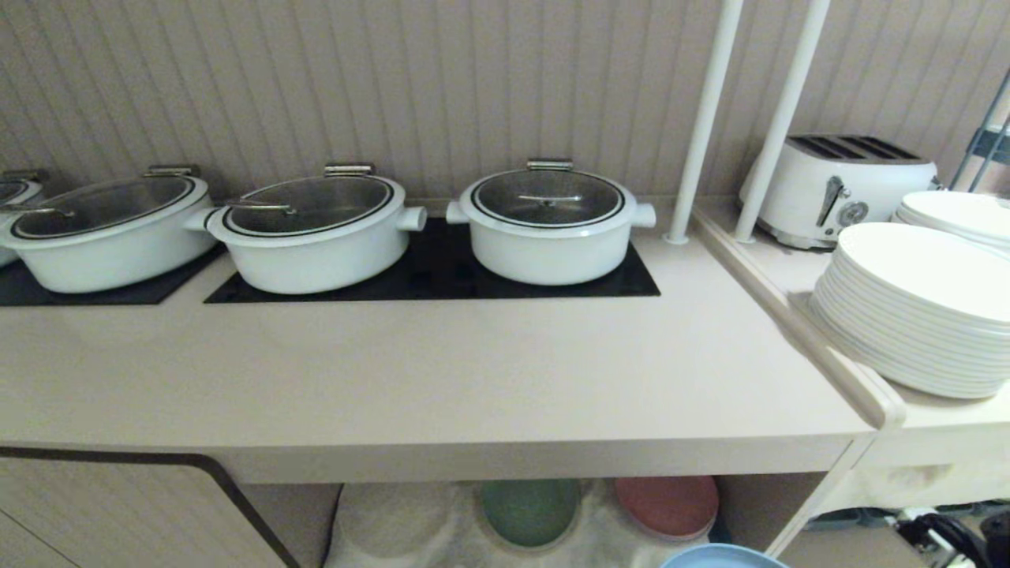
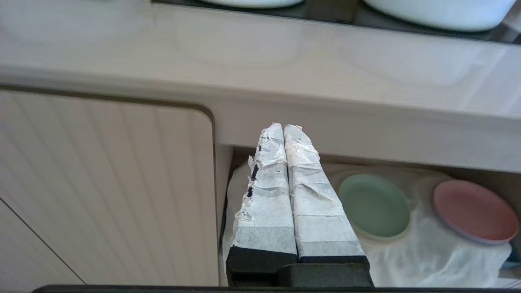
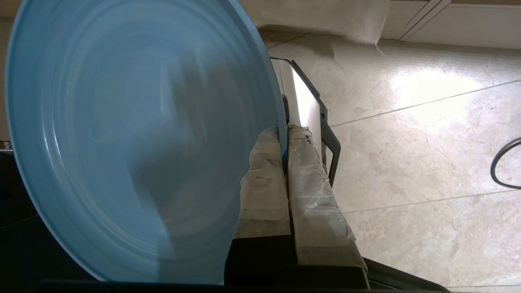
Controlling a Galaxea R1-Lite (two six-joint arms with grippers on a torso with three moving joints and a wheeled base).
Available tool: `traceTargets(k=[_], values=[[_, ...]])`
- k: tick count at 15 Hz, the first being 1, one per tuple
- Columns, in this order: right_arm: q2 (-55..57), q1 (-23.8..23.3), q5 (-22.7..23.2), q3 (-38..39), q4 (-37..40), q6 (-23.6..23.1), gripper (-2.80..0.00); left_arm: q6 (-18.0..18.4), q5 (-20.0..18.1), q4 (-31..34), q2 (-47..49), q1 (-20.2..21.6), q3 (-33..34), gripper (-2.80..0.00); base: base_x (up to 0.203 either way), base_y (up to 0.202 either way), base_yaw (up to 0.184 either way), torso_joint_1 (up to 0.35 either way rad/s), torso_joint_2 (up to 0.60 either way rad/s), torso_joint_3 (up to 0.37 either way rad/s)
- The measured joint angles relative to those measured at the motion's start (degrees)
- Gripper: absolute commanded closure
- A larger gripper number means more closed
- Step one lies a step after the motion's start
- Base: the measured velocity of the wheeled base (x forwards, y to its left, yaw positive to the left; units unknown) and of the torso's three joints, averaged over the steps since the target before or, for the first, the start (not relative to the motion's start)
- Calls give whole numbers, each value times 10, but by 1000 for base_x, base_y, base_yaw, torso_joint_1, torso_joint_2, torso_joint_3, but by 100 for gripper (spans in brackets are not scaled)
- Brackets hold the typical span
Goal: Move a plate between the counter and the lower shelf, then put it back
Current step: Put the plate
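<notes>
My right gripper is shut on the rim of the light-blue plate, one taped finger on each face of the rim, with the tiled floor behind it. In the head view only a sliver of the plate shows at the bottom edge, in front of the lower shelf with its white cloth and below the beige counter. My left gripper hangs shut and empty in front of the counter's front edge, by the left end of the shelf opening.
A green plate and a pink plate lie on the shelf cloth. Four white lidded pots stand on black cooktop panels at the counter's back. A stack of white plates and a toaster fill the right side ledge. A ribbed cabinet door closes the left.
</notes>
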Motion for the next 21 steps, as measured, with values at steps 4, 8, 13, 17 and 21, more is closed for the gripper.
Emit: traceTargets(k=[4,8,13,17,21], values=[[0,0,18,0,0,-1,0,0,0,0,0,0,0,0,0,0,0,187,-365,-182],[0,-1,18,0,0,-2,0,0,0,0,0,0,0,0,0,0,0,141,-269,-139],[-1,-1,17,1,0,-2,0,0,0,0,0,0,0,0,0,0,0,0,0,0],[0,-2,15,0,0,-2,0,0,0,0,0,0,0,0,0,0,0,0,0,0],[-2,-4,12,-3,-1,-2,0,0,0,0,0,0,0,0,0,0,0,0,0,0]])
